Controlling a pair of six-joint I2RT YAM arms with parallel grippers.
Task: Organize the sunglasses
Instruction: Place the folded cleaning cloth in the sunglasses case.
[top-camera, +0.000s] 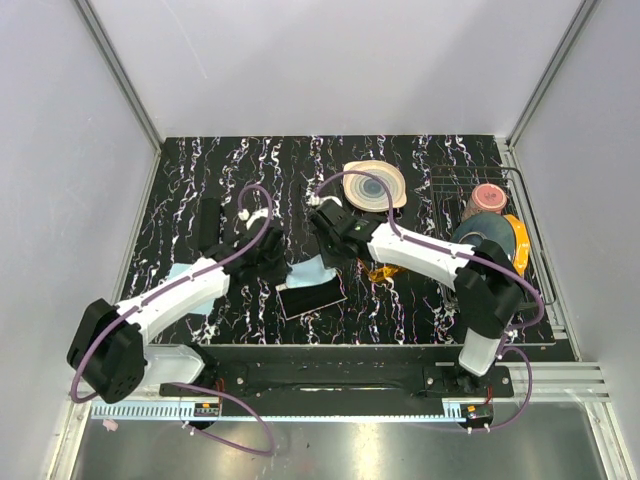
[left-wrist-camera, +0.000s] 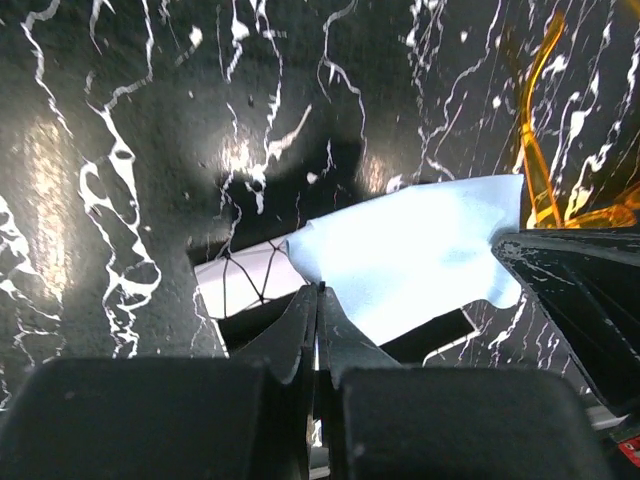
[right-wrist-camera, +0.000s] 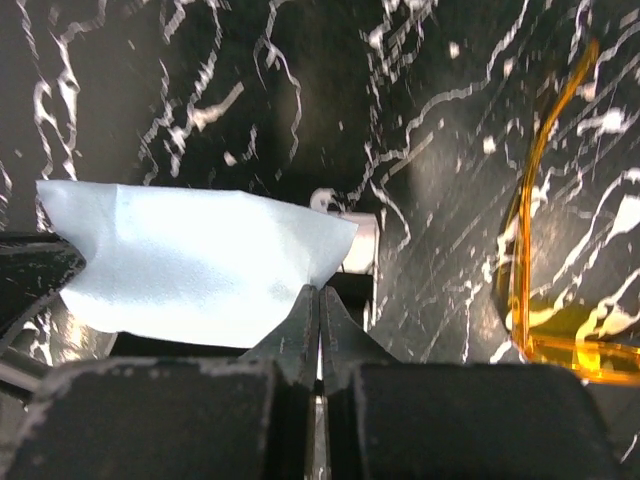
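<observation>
Black white-veined tabletop (top-camera: 200, 170) within pale walls (top-camera: 330, 60) bears sunglasses (top-camera: 381, 272), seemingly flat.

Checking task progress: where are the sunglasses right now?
In the top view the sunglasses lie on the table right of centre. They are partly under the right arm, just right of the cloth.

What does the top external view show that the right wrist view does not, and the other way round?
Only the top external view: the plate and the wire rack with a pink cup in it. Only the right wrist view: the right gripper from close by, its fingers shut on an edge of the blue cloth. Both: that cloth and the sunglasses lying beside it.
</observation>
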